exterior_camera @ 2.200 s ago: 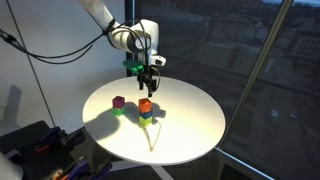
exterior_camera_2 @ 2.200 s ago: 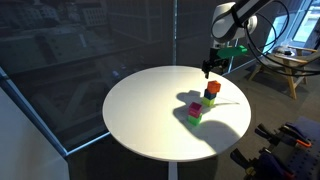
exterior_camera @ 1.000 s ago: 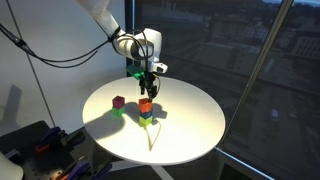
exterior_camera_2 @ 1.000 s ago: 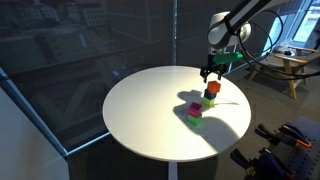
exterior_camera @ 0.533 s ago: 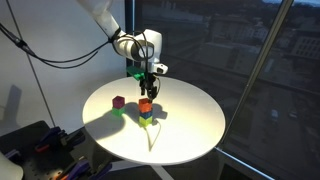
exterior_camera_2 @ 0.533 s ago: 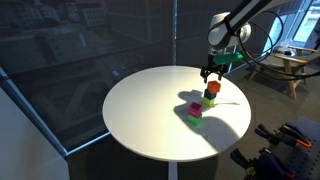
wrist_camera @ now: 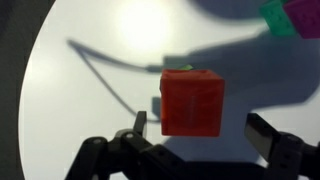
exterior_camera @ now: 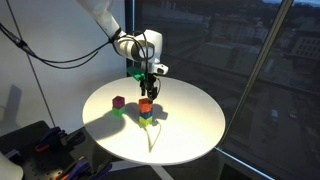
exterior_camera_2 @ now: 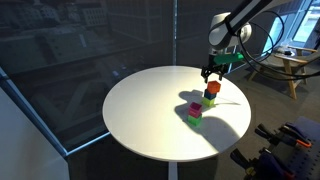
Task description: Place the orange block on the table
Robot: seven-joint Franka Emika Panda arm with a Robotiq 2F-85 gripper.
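Note:
The orange block (exterior_camera: pixel 145 104) tops a small stack of cubes on the round white table (exterior_camera: pixel 190 130). It also shows in the other exterior view (exterior_camera_2: pixel 211 90) and fills the middle of the wrist view (wrist_camera: pixel 192 100). My gripper (exterior_camera: pixel 148 88) hangs just above it, also seen in an exterior view (exterior_camera_2: pixel 210 75). In the wrist view the gripper (wrist_camera: pixel 200 128) is open. Its fingers (wrist_camera: pixel 140 125) stand on either side of the block with gaps showing. The lower stack cubes, one a green cube (exterior_camera: pixel 147 118), are mostly hidden under the block.
A magenta cube (exterior_camera: pixel 118 101) sits on a green cube (exterior_camera_2: pixel 194 118) a little beside the stack, and shows in the wrist view (wrist_camera: pixel 303 15). A thin cable's shadow lies across the table. Dark glass walls surround the table, with equipment below its edge.
Over the last two seconds the gripper came down from higher up until it sat just over the orange block. In the last second nothing visibly moved.

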